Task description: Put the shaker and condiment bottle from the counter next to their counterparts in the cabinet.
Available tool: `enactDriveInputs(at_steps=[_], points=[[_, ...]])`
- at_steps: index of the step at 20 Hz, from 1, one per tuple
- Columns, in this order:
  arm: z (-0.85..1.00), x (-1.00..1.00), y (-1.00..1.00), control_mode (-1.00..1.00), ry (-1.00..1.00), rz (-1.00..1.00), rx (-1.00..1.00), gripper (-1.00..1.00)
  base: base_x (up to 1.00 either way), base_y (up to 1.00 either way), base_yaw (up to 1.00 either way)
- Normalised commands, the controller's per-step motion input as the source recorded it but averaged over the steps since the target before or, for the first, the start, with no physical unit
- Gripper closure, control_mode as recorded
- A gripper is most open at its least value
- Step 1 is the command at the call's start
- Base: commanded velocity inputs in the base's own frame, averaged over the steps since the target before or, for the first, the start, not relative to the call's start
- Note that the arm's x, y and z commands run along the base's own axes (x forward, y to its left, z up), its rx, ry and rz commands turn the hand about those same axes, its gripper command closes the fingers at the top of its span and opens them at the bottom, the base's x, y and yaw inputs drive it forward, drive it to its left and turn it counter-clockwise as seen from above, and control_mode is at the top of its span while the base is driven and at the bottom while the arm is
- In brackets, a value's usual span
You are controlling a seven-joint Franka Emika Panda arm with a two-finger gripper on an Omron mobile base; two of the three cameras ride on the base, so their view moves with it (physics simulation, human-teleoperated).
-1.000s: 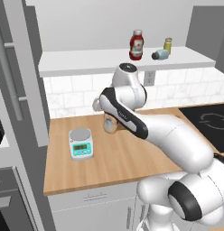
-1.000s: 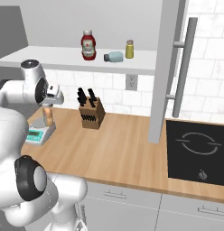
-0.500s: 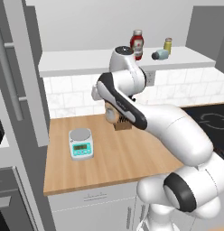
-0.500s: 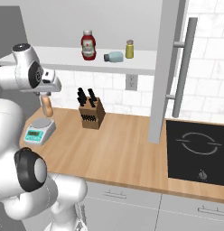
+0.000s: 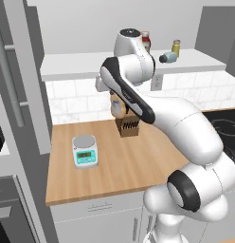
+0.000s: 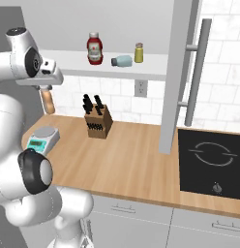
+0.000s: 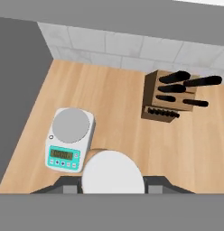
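Note:
The condiment bottle [image 6: 48,100], orange-tan with a pale top, hangs above the counter [image 6: 131,160] with my gripper [image 6: 47,90] shut on it. In the hand view its round pale top [image 7: 112,173] sits between my gripper [image 7: 112,181] fingers, over the counter [image 7: 109,99]. In the left base view the bottle [image 5: 116,106] shows just behind my arm, under the gripper [image 5: 114,96]. The blue-grey shaker [image 6: 122,61] [image 5: 168,57] lies on its side on the cabinet shelf [image 6: 156,67] [image 5: 76,66], between the red ketchup bottle [image 6: 94,48] [image 5: 146,40] and the yellow shaker [image 6: 139,53] [image 5: 176,47].
A small digital scale [image 5: 85,150] [image 7: 69,138] sits on the counter's left part. A wooden knife block [image 6: 98,122] [image 7: 170,99] stands near the tiled wall. A black cooktop [image 6: 211,160] lies to the right, beyond a grey upright panel [image 6: 176,77].
The arm has lifted the condiment bottle higher above the counter, up toward shelf height. The things on the shelf have not moved.

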Motion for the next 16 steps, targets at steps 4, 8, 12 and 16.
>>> enactDriveInputs(at_steps=[4,8,12,16], points=[[0.37,0.0,-0.07,-1.0,-0.01,0.0,0.0,1.0,0.0,0.0,0.0],[0.32,0.0,-0.06,-1.0,-0.04,0.0,0.0,1.0,0.0,0.0,0.0],[0.36,0.0,-0.07,-1.0,-0.05,0.0,0.0,1.0,0.0,0.0,0.0],[0.35,0.0,-0.1,-1.0,-0.12,0.0,0.0,1.0,0.0,0.0,0.0]])
